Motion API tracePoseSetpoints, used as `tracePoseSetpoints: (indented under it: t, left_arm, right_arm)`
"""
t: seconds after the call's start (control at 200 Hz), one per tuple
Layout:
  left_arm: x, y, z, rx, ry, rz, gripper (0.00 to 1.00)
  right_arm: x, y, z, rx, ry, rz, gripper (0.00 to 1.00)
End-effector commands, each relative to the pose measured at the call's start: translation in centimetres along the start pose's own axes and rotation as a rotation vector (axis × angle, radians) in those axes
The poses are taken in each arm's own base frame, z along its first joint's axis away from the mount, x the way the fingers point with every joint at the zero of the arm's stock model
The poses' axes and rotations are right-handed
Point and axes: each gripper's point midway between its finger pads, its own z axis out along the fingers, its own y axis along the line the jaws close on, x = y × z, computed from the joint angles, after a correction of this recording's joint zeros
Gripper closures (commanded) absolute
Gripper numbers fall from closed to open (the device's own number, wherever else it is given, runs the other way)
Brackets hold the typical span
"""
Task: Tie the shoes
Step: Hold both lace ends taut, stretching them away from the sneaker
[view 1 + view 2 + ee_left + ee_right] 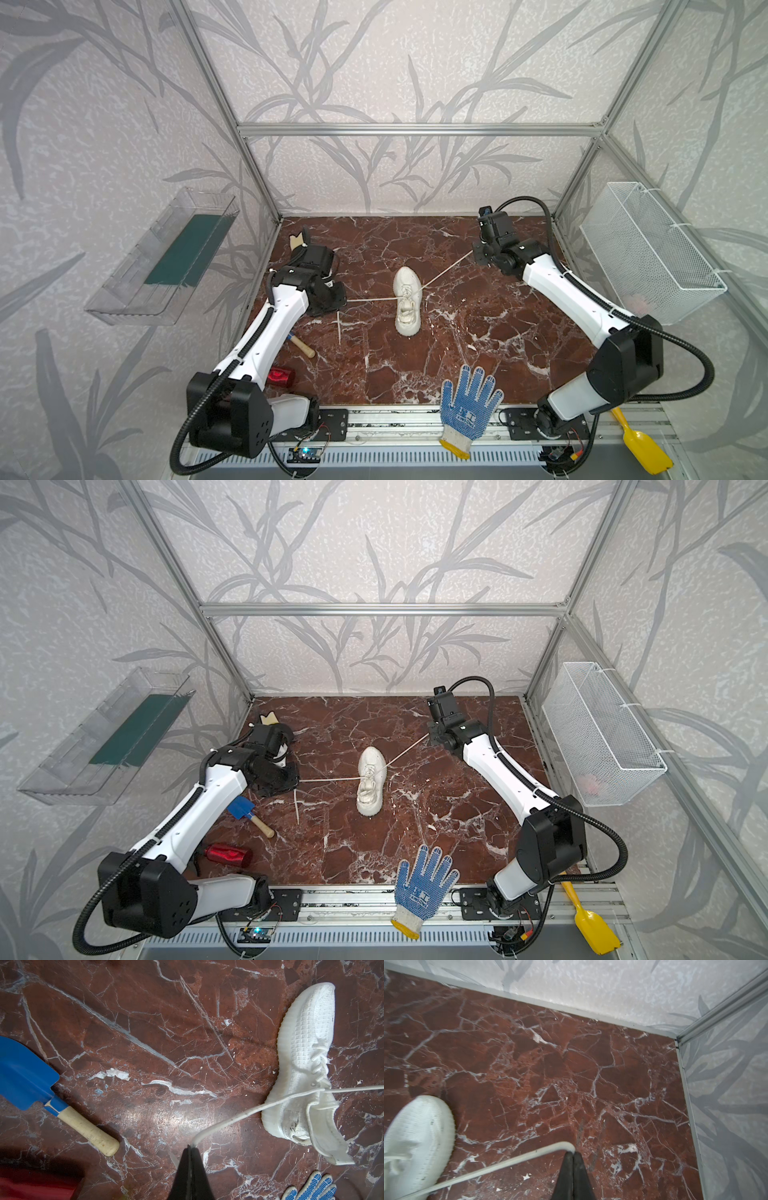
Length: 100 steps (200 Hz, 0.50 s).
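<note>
Knit-cloth sneaker (307, 1047) on glossy marble tabletop (145, 1022)

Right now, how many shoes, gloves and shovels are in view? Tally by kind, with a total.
Shoes: 1, sneaker
Gloves: 1, blue-dotted glove
Shovels: 2, blue shovel, yellow shovel
Total: 4
Beige item at the back left: unclear, not counted.

Sneaker (417, 1136) heel beyond the right wrist view's edge.

The white shoe (407, 307) is set in the middle, toe to the back, with its laces (445, 270) pulled tight to both sides.
</note>
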Motion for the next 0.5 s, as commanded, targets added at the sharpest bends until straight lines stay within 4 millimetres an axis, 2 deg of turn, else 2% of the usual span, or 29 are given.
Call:
tracePoseSetpoints:
  t: [0.0,0.345,0.44,0.495]
  left_arm:
    - [0.6,1.1,-1.5,-0.041,-0.013,-0.017,1.00]
    - [2.2,3.4,-0.7,-0.116,0.044,-0.063,1.00]
    - [2.6,4.4,-0.6,-0.142,0.054,-0.105,1.00]
    - [2.5,4.3,-0.3,-0.121,0.062,-0.120,1.00]
  right_arm:
    - [0.0,-1.3,0.4,0.050,-0.005,0.042,1.00]
    - [4.6,-3.4,3.0,0.095,0.120,0.096,1.00]
    - [5.1,-4.2,3.3,0.102,0.137,0.115,1.00]
    - [5.2,-4.0,3.5,0.083,0.140,0.119,1.00]
